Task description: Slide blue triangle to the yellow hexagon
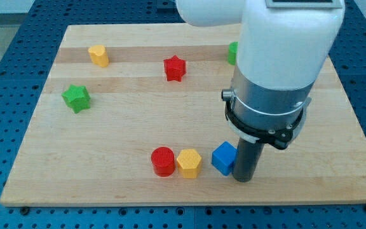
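Bulky white rounded housing above, glossy and smooth. Below it a grey metal cylinder, ringed at its base by a black clamp collar with a small bolt on one side. Ended in a straight dark rod, my tip (243, 180) blunt and matte

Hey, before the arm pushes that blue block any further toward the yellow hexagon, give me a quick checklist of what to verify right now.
1. My tip at the blue block, on its right: ok.
2. Actual contact between them: cannot tell.
3. Yellow hexagon lies left of the blue block: ok.
4. Gap between blue and hexagon closed: not ok, a small gap shows.
5. Red cylinder sits against the hexagon's far side, may get shoved: not ok.
6. Blue block's triangle shape confirmed: not ok, it's a cube.
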